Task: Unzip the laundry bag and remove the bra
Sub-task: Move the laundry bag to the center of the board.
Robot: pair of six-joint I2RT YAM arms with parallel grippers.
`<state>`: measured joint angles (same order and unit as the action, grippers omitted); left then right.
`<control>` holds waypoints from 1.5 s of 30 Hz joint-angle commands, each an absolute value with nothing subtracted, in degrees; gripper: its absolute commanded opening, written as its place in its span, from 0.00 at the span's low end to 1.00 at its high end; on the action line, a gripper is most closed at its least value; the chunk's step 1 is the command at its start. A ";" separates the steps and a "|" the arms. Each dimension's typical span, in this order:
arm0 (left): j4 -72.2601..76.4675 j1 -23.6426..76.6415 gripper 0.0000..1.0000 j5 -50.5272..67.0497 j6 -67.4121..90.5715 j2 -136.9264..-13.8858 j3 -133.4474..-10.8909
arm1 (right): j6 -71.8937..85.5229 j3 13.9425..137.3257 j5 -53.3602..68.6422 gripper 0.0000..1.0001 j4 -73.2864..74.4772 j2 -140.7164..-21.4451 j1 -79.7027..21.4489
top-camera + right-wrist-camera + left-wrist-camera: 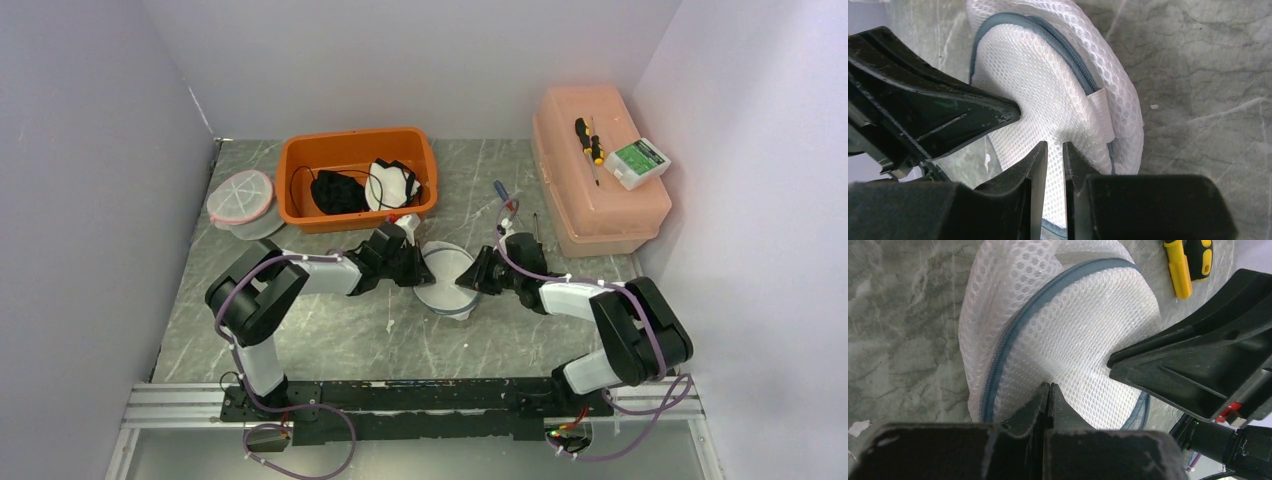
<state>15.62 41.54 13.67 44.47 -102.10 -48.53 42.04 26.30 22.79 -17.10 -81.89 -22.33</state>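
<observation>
Top external: grippers at bag, L+R sides.

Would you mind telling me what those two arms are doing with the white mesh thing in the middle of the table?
Both arms are reaching onto the white mesh laundry bag from opposite sides. The left end effector is shut on a pinch of its mesh, and the right end effector is slightly open over the mesh just beside the white tab at the end of the zipper. The zipper looks closed along the part in view, so the bag is not yet opened.
</observation>
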 commanded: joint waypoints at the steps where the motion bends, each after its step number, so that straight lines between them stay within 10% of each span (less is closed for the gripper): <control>1: 18.96 41.23 0.03 12.44 45.26 -103.58 -47.18 | 41.71 24.70 21.85 0.22 -23.29 -84.67 -22.06; 15: 19.84 40.60 0.03 14.22 45.02 -101.09 -45.77 | 40.62 22.61 20.05 0.27 -23.45 -80.11 -21.36; 32: 7.02 40.65 0.40 11.49 44.71 -83.16 -45.74 | 40.70 20.92 13.18 0.79 3.20 -51.47 -21.07; 45: -3.46 40.96 0.41 2.90 51.01 -56.86 -31.70 | 51.92 15.56 18.97 0.79 -10.13 -60.09 -20.65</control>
<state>1.65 40.75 7.14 48.42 -63.35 -33.76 48.29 14.41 18.20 -3.73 -57.56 -20.82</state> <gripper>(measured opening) 0.407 0.794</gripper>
